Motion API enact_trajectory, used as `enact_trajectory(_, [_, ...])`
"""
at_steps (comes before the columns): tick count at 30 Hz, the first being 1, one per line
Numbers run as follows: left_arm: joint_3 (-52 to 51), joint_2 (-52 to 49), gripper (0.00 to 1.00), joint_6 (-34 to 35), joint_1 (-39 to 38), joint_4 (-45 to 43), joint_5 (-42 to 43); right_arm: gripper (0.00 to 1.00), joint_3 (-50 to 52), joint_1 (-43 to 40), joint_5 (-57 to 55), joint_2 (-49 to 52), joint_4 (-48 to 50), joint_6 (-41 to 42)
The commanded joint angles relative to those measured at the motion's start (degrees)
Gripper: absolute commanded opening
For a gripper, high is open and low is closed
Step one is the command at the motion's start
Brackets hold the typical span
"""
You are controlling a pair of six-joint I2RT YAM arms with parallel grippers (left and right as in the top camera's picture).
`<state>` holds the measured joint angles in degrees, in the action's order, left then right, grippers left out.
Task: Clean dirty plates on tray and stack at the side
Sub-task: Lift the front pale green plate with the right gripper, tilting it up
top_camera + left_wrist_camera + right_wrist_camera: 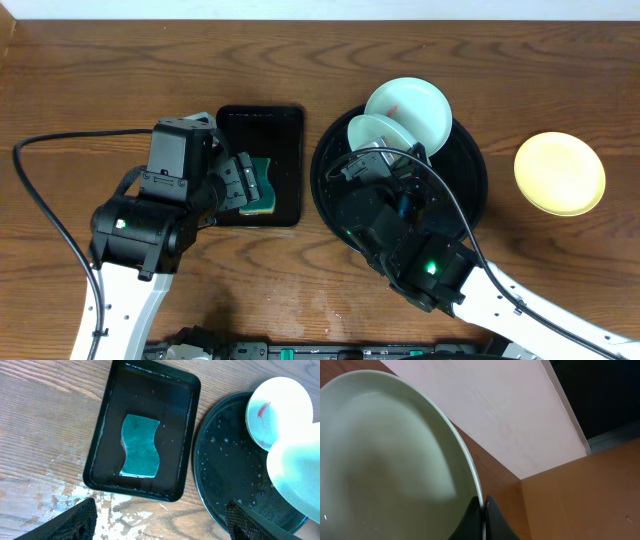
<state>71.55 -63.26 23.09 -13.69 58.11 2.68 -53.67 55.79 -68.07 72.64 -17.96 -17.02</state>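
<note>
1. Pinching the rim of the lifted mint plate (385, 460) in the right tool (483, 510), closed tight on it and tilting it above the round tray (470, 190).
2. Just beyond that tool, at the tray's far edge and partly over the rim: the smeared mint plate (415, 105), red mark showing, by the look of it not yet wiped.
3. Well off to that tool's outer side, flat on the bare worktop (100, 60): the yellow plate (560, 173), apart from the tray, probably the start of the stack.
4. Over to the left tool (250, 186): spread wide, gripping nothing, hovering over the sponge tray (100, 455).
5. Straight ahead of it and well below: the sponge (141, 446), lying flat, long axis running away from the tool, narrow waist square across the opening.
6. Clearly the nearer arm for the sponge; lifted plate close by on this tool's right.
7. Likely call: down, close across the waist, then swing right to the waiting plate.
</note>
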Motion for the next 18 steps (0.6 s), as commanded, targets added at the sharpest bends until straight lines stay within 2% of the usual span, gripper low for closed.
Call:
enact_trajectory(1, [1.1,-0.1,0.82,-0.4,0.1,0.1,-0.1,0.01,-1.2,0.5,-2.2,-0.5,0.4,0.1])
enact_trajectory(6, [1.1,-0.1,0.82,-0.4,0.1,0.1,-0.1,0.01,-1.2,0.3,-3.6,-0.5,0.5,0.1])
enact_trajectory(8, [1.1,-0.1,0.82,-0.4,0.1,0.1,-0.1,0.01,-1.2,0.0,-0.7,-0.5,0.7,2.0])
enact_trajectory(10, [1.1,-0.1,0.82,-0.4,0.1,0.1,-0.1,0.01,-1.2,0.2,3.8,-0.5,-0.6,0.4])
enact_trajectory(13, [1.1,-0.1,0.82,-0.4,0.1,0.1,-0.1,0.01,-1.2,-1.2,-3.5,-0.4,-0.9,0.2])
enact_trajectory(15, [1.1,-0.1,0.82,-0.4,0.1,0.1,-0.1,0.01,-1.2,-2.2,-1.5,-0.4,-1.2,3.3])
enact_trajectory(18, [1.1,-0.1,0.82,-0.4,0.1,0.1,-0.1,0.01,-1.2,-2.1,0.6,-0.4,-2.8,3.2])
